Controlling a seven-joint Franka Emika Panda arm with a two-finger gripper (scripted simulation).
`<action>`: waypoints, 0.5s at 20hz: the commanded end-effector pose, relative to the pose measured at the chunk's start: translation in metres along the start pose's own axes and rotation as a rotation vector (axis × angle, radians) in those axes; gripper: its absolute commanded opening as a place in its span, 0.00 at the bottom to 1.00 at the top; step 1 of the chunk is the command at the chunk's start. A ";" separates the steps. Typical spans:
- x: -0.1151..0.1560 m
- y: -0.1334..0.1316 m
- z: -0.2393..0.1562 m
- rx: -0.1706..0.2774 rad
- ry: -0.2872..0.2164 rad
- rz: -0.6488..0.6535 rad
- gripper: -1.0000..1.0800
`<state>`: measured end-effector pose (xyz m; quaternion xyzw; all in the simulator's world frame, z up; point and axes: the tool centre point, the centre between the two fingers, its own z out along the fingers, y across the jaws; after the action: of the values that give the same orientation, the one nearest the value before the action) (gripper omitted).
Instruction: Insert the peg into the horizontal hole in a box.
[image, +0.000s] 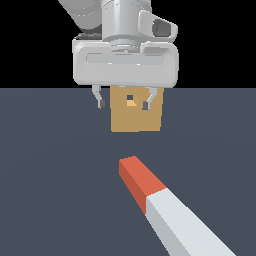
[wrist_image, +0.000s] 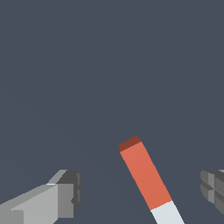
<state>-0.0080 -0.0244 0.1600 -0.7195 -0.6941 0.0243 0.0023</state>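
Observation:
The peg (image: 165, 207) lies flat on the dark floor, its red-orange end toward the box and its pale grey-white length running off the frame's lower right. The tan box (image: 136, 111) stands behind it, with the small square hole (image: 131, 101) in its facing side. My gripper (image: 124, 104) hangs open and empty in the air in front of the box, partly covering its top. In the wrist view the peg (wrist_image: 146, 175) lies between and below the two spread fingers (wrist_image: 65, 199), which do not touch it. The box is out of the wrist view.
A flat dark blue-grey floor (image: 50, 175) spreads all around the peg and the box. Nothing else stands on it.

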 end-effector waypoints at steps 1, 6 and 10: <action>0.000 0.000 0.000 0.000 0.000 0.000 0.96; -0.004 0.001 0.002 -0.001 0.000 -0.010 0.96; -0.012 0.003 0.006 -0.003 0.001 -0.032 0.96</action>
<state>-0.0065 -0.0327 0.1558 -0.7110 -0.7028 0.0230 0.0021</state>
